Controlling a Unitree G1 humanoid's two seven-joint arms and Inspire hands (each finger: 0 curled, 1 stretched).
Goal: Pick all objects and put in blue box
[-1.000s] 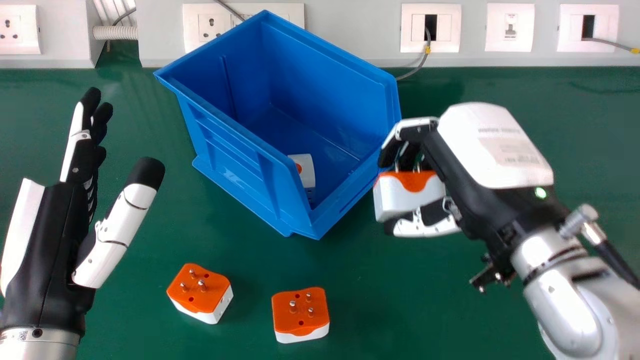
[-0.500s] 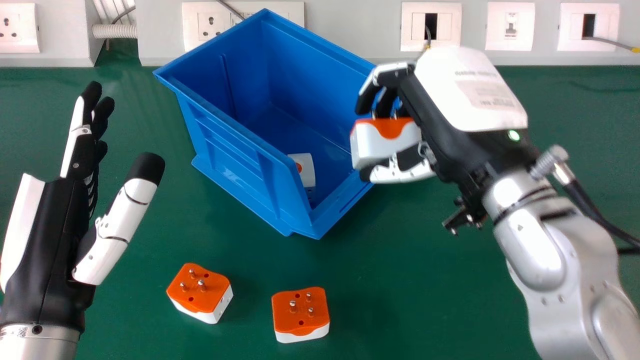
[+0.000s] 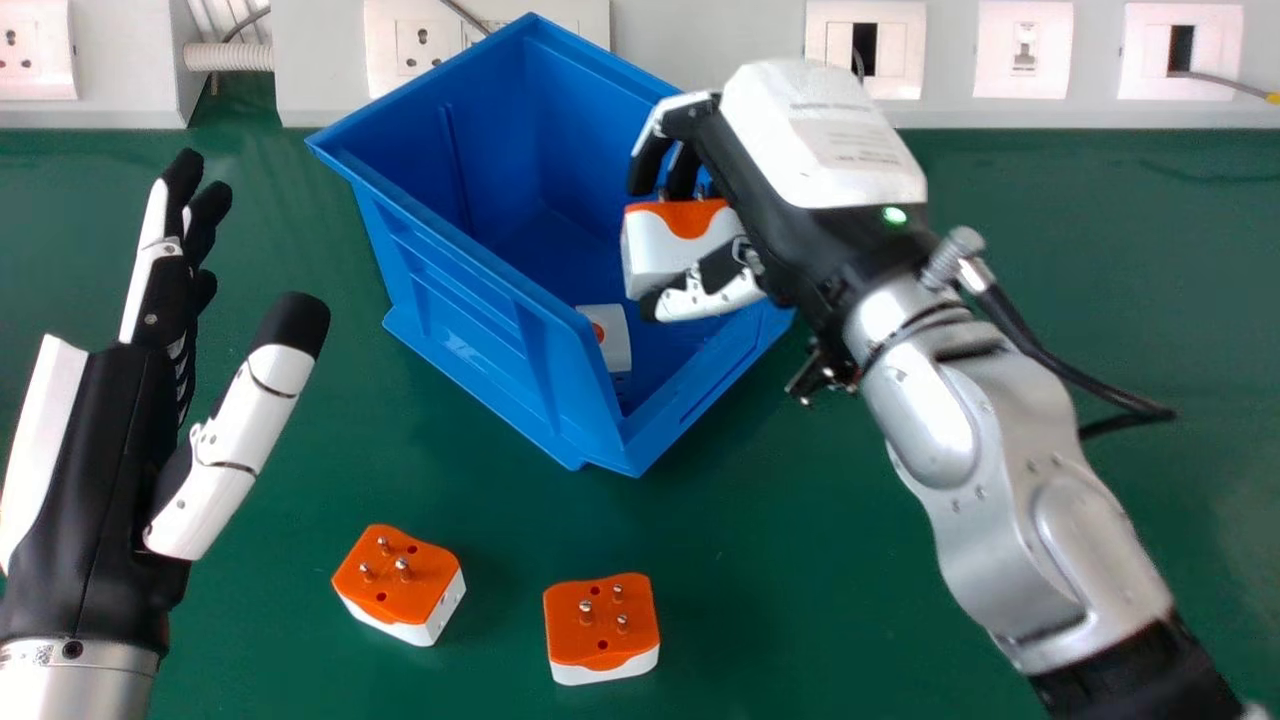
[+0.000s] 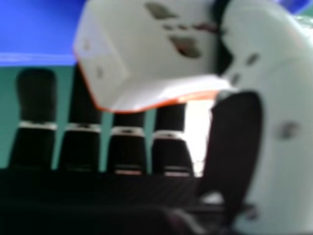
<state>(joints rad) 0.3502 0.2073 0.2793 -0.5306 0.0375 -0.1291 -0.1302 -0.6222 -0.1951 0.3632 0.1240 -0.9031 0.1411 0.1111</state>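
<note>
While two adapters (image 3: 398, 575) lie near on the bench (image 3: 800, 560), the right hand (image 3: 745, 180) holds a third adapter (image 3: 662, 250) over the blue box (image 3: 480, 300).
Its fingers clamp that one; the left hand (image 3: 110, 470), at left, has straight fingers. A white piece (image 3: 614, 345) sits inside.

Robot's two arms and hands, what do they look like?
The left hand and right hand are black and white with black fingertips. The right one's white back cover bears small print, with a green light beside it. The right forearm is rounded, silver, with a black cable at the wrist. The left wrist is silver.
</note>
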